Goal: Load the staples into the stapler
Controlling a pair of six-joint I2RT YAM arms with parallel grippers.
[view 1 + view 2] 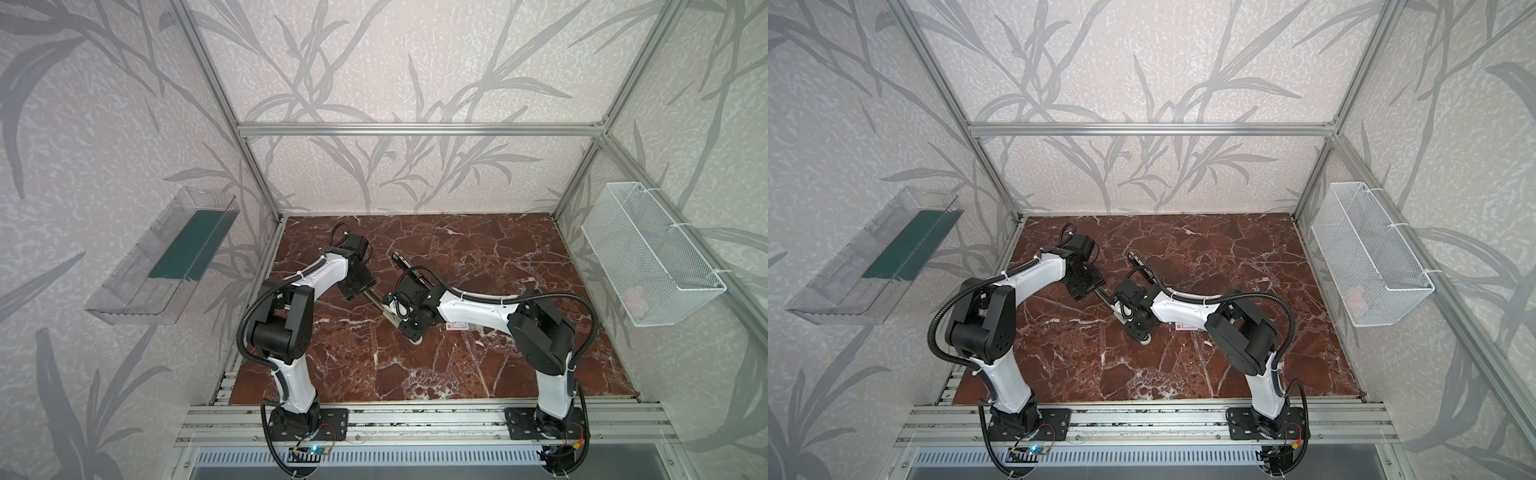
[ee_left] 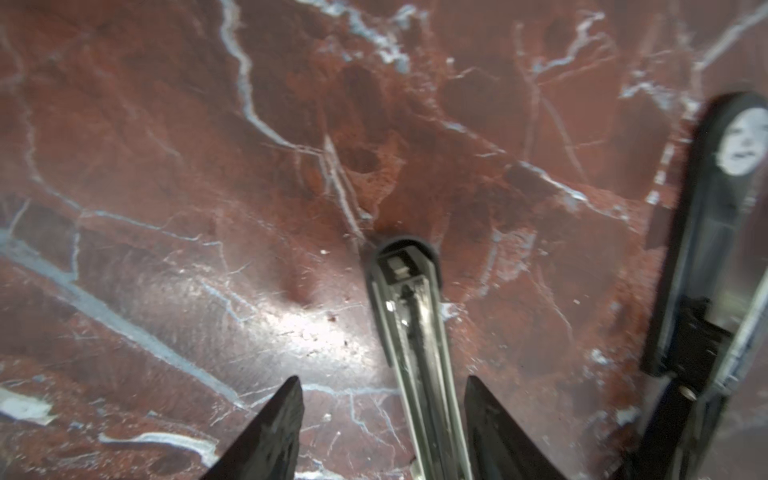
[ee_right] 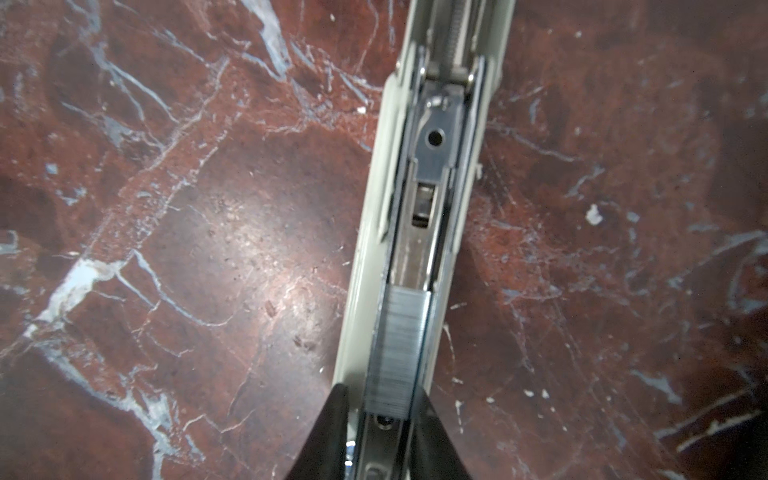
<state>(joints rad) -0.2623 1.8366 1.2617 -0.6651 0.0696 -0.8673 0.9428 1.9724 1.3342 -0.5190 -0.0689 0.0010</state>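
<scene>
The stapler (image 2: 706, 249), all black with a white label (image 2: 742, 145) at its far end, lies on the marble beside a beige-grey stapler (image 3: 357, 299) that is opened flat. The staples (image 3: 399, 349), one silvery strip, rest along the beige-grey one's silver rail (image 1: 380, 305). My right gripper (image 3: 384, 390) is shut on the strip's near end. My left gripper (image 2: 382, 380) stands open astride that stapler's other half (image 2: 415, 324), which ends in a black tip, with gaps on both sides. In a top view the black stapler (image 1: 405, 268) runs partly under my right wrist.
A white staple box (image 1: 461, 326) with red print lies half under my right forearm. A clear plastic bin (image 1: 166, 257) hangs on the left wall and a white wire basket (image 1: 648, 257) on the right wall. Aluminium posts frame the marble top.
</scene>
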